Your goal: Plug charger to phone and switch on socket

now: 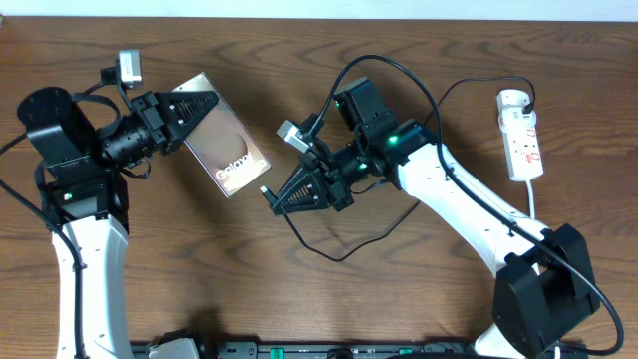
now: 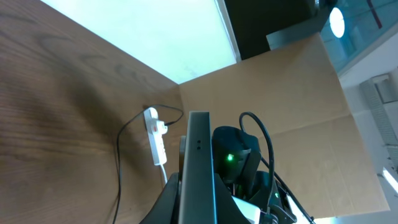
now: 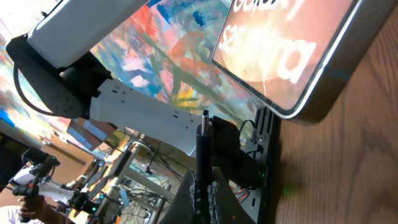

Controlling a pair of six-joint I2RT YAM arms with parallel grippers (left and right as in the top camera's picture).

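Right gripper [image 1: 276, 197] pinched tight on the charger [image 3: 203, 134] just behind its plug end; plug pointing left toward the near short edge of the phone [image 1: 227, 140], close beside it yet apart; left gripper [image 1: 191, 115] clamped on the phone's far-left end, with the phone seen edge-on between the fingers in the left wrist view; glossy face with white "Galaxy" lettering turned upward; socket [image 1: 521, 135] well apart at the far right of the table [image 1: 299, 60], thin black cable running into its far end.
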